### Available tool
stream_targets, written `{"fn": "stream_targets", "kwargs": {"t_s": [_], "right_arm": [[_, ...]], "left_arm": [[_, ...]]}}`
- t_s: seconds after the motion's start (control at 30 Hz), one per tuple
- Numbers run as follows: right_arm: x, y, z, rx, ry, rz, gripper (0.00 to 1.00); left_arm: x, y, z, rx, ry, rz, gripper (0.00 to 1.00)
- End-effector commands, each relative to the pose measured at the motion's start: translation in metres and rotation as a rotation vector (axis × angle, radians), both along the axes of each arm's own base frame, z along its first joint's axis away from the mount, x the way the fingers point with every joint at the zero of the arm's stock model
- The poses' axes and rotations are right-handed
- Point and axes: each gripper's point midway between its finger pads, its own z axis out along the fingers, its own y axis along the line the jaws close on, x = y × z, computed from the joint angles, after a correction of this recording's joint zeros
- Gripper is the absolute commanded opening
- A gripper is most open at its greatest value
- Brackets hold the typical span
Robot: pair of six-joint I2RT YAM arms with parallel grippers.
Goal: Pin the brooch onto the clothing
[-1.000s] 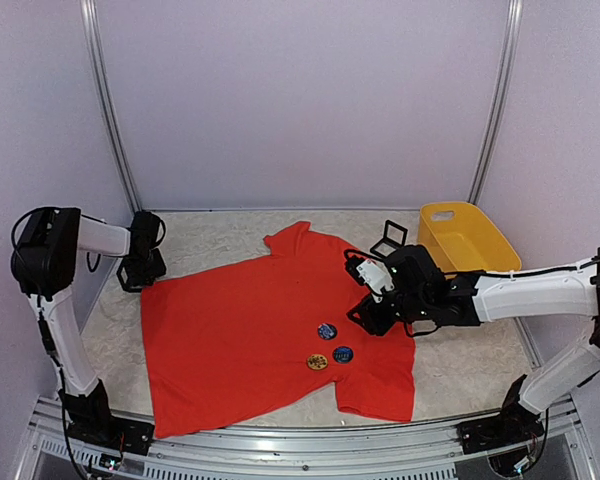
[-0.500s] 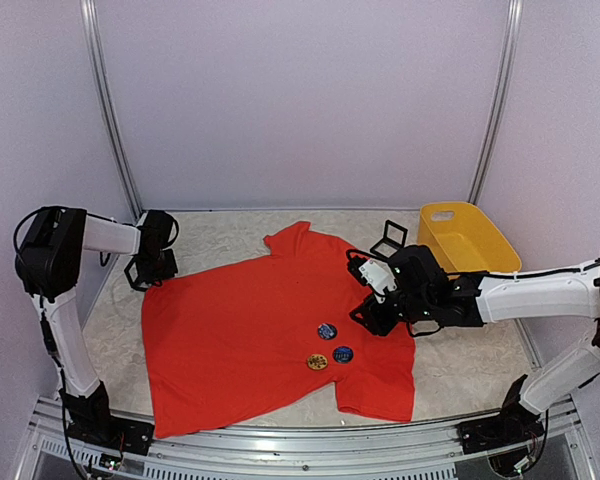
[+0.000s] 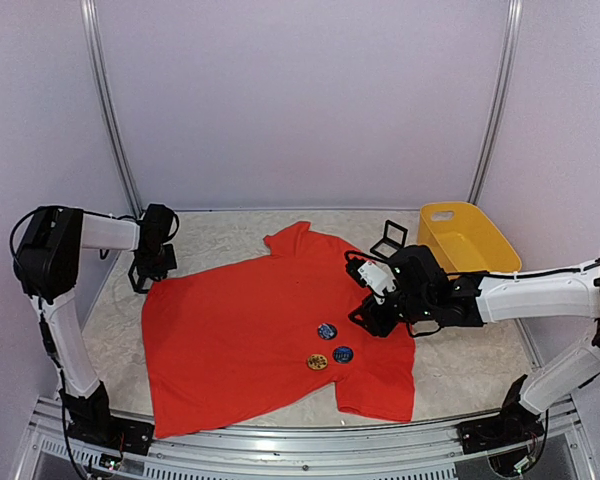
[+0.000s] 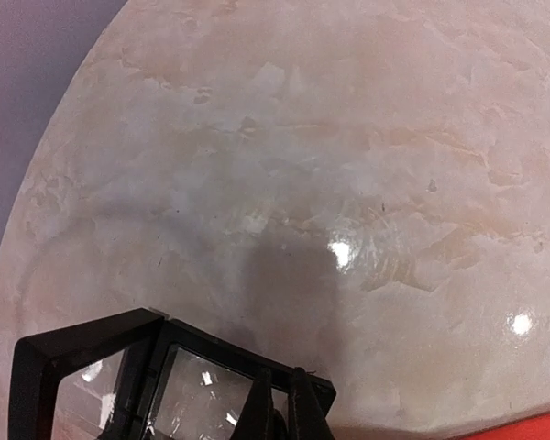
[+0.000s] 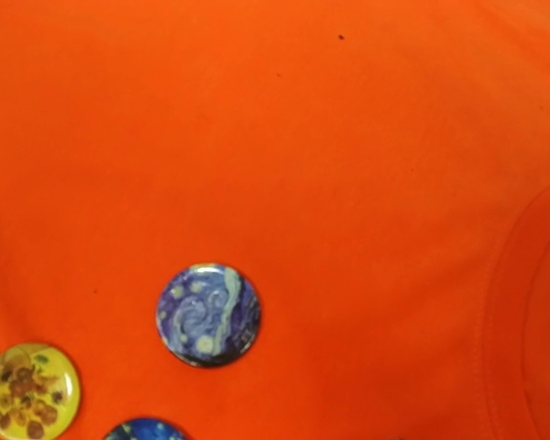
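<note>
Shirt: red-orange T-shirt (image 3: 240, 330) spread flat across the middle of the tabletop (image 3: 460, 360), collar toward the right side, hem toward the left side.
Brooches: three round ones lie on the right part of the shirt's front. The blue swirl brooch (image 5: 208, 314) is farthest back. The second blue brooch (image 3: 343, 354) and the yellow flower brooch (image 3: 317, 362) are just nearer. They are close together but not touching.
Pinned or loose: cannot tell.
Left end effector (image 3: 148, 275): fingers pressed together, low over bare tabletop just beside the shirt's hem corner on the left side.
Right end effector (image 3: 368, 318): above the shirt, just right of the blue swirl brooch. Its fingers are out of sight, so I cannot tell how wide they stand.
Basket (image 3: 470, 240): yellow, at the far right, off the shirt.
Black box (image 3: 388, 238): small, between collar and basket.
</note>
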Motion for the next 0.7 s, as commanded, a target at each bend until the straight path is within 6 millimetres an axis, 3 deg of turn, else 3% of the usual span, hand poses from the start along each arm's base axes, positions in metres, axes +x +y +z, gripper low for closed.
{"fn": "stream_targets", "kwargs": {"t_s": [0.0,0.2,0.53,0.67], "right_arm": [[-0.001,-0.004,0.005,0.001,0.001,0.006,0.48],[0.0,-0.003,0.009,0.001,-0.004,0.006,0.48],[0.001,-0.003,0.016,0.002,-0.009,0.005,0.48],[0.0,-0.003,0.022,0.017,-0.015,0.002,0.48]], "left_arm": [[-0.003,-0.005,0.01,0.006,-0.005,-0.012,0.0],[-0.003,-0.003,0.016,0.029,-0.009,-0.008,0.0],[0.022,0.015,0.066,0.143,-0.105,-0.012,0.0],[0.033,0.005,0.083,0.163,-0.141,-0.045,0.0]]}}
